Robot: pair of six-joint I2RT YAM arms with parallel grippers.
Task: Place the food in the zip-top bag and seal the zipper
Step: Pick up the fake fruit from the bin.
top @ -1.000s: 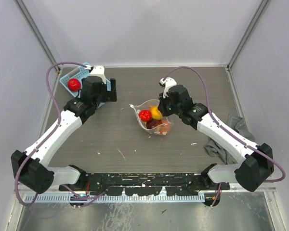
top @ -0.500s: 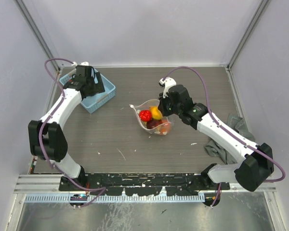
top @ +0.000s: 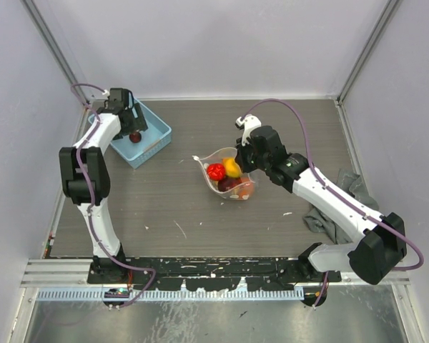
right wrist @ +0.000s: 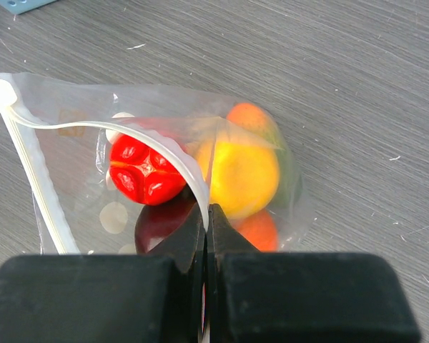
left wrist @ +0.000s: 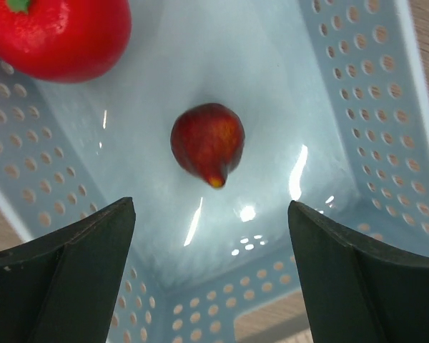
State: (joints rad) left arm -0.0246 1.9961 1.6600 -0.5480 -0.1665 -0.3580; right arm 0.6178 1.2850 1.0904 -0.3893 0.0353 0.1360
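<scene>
At the far-left corner of the bench [top: 200, 214], the left gripper [left wrist: 211, 214] hangs over the light-blue basket [left wrist: 386, 107], jaws spread wide and empty. One dark red fruit [left wrist: 207, 143] lies on the basket floor directly ahead of the gap, centred between the fingers and clear of both. Its long axis runs along the approach line, pointed tip toward the wrist, so the fingers should close across its narrower width. A larger red fruit [left wrist: 57, 32] sits beyond it. Near the bench centre, the right gripper [right wrist: 207, 214] is clamped on the mouth rim of the zip-top bag [right wrist: 64, 186]. The zipper [right wrist: 39, 186] is unsealed, and several bagged fruits [right wrist: 239, 171] lie inside.
</scene>
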